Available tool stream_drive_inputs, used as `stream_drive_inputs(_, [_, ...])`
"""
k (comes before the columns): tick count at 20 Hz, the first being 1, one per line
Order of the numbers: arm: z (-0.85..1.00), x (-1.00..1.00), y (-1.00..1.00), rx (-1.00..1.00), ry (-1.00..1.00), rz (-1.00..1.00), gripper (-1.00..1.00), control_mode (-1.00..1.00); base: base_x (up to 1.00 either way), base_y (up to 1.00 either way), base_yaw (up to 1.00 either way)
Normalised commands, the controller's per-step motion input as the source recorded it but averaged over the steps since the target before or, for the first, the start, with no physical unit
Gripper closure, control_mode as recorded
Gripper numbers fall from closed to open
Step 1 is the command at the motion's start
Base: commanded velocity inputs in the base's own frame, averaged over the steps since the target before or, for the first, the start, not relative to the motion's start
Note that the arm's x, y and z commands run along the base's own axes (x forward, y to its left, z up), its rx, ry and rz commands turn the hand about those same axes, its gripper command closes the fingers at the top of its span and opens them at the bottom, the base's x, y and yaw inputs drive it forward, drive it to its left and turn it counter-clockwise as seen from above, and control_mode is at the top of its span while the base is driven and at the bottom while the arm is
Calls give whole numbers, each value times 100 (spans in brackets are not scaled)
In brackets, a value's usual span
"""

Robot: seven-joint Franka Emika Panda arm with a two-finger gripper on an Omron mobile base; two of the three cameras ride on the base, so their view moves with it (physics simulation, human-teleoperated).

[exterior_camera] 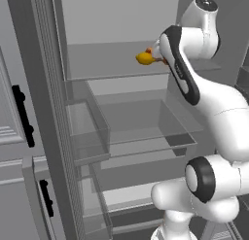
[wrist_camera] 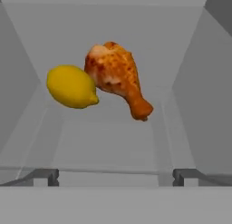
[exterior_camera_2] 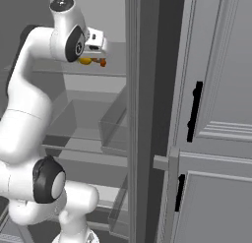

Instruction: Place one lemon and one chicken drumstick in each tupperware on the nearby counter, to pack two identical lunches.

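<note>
Gripper (wrist_camera: 116, 175) held wide open, empty. Lemon (wrist_camera: 72, 86) and chicken drumstick (wrist_camera: 117, 77) seen straight ahead on fridge shelf (wrist_camera: 108, 141), touching; drumstick's long axis slanted.

No readable text, labels, brand names, numbers or signs appear on any surface in the left base, right base or hand view.
</note>
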Motion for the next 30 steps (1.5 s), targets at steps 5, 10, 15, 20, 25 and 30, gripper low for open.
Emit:
stream_drive_inputs(5, [-41,100,-3,-1,0,0,-100,-100,0,0,0])
stream_drive_inputs(10, [1,100,-35,0,0,3,-100,-100,0,0,0])
stream_drive_inputs(15, [-4,82,-17,0,0,19,-100,-100,0,0,0])
stream_drive_inputs(20, [0,-15,10,0,0,15,-100,-100,0,0,0])
stream_drive_inputs(25, [-29,-19,0,0,-11,8,-100,-100,0,0,0])
stream_drive_inputs(30, [-24,3,0,-1,-11,6,-100,-100,0,0,0])
